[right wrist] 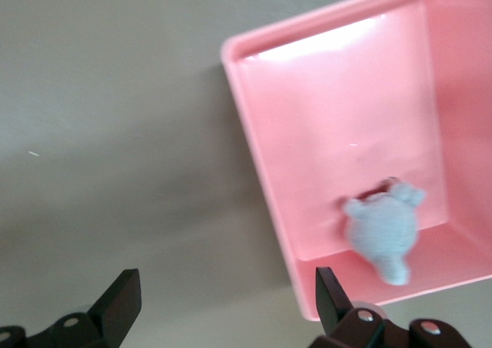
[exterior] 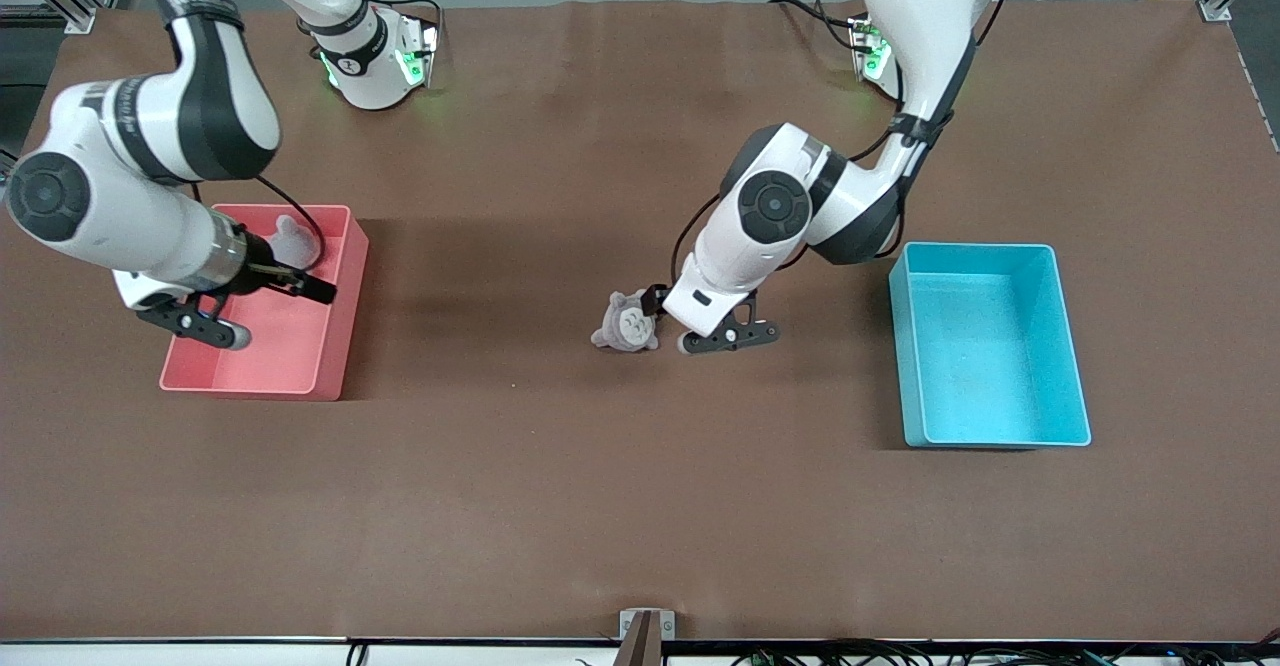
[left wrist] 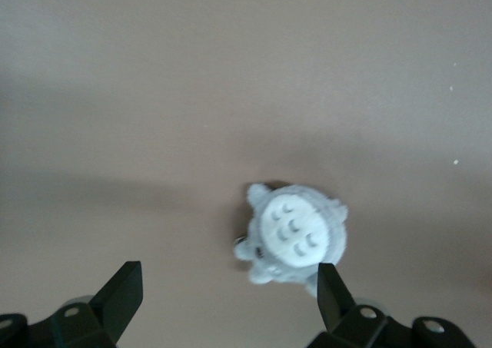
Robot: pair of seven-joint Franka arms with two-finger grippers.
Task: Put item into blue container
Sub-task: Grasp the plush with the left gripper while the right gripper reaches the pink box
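The right arm [exterior: 130, 206] is covering the pink bin's [exterior: 330, 346] corner toward its own end of the table and part of the grey plush [exterior: 290, 239] lying inside, and the frame's top edge is cutting that arm. The left arm [exterior: 770, 216] is screening its own gripper [exterior: 728, 338] apart from the black fingers, and is overlapping the grey toy [exterior: 628, 322] at the toy's 3 o'clock. In both wrist views the bottom edge is cropping the fingers [left wrist: 123, 296] [right wrist: 123, 302]. The plush [right wrist: 383, 234] in the right wrist view is showing blurred.
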